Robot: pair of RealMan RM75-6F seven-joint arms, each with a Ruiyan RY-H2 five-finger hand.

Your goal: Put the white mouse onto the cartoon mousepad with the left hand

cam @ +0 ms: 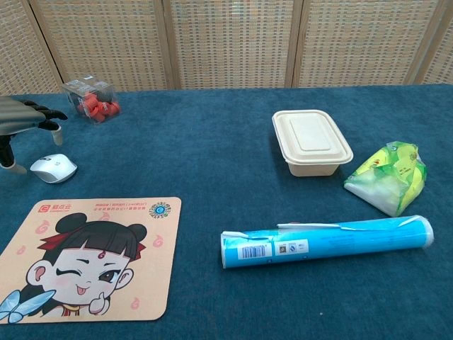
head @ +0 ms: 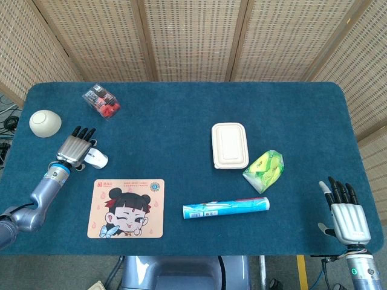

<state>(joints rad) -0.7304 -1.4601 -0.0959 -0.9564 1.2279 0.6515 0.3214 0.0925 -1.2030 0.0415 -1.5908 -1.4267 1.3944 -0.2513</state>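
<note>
The white mouse (head: 97, 159) (cam: 54, 168) lies on the blue table, just beyond the far left corner of the cartoon mousepad (head: 126, 207) (cam: 85, 258). My left hand (head: 76, 147) (cam: 25, 117) hovers open right over the mouse's left side, fingers spread and pointing away from me; in the head view it partly covers the mouse. Whether it touches the mouse is unclear. My right hand (head: 347, 214) stays open at the table's near right edge, far from both, and is out of the chest view.
A white bowl (head: 45, 122) sits at the far left. A clear box of red items (head: 101, 101) (cam: 92, 100) stands behind the mouse. A lidded food container (head: 230, 145) (cam: 311, 142), a green snack bag (head: 264, 170) (cam: 388, 176) and a blue tube (head: 226, 207) (cam: 325, 240) occupy the right half.
</note>
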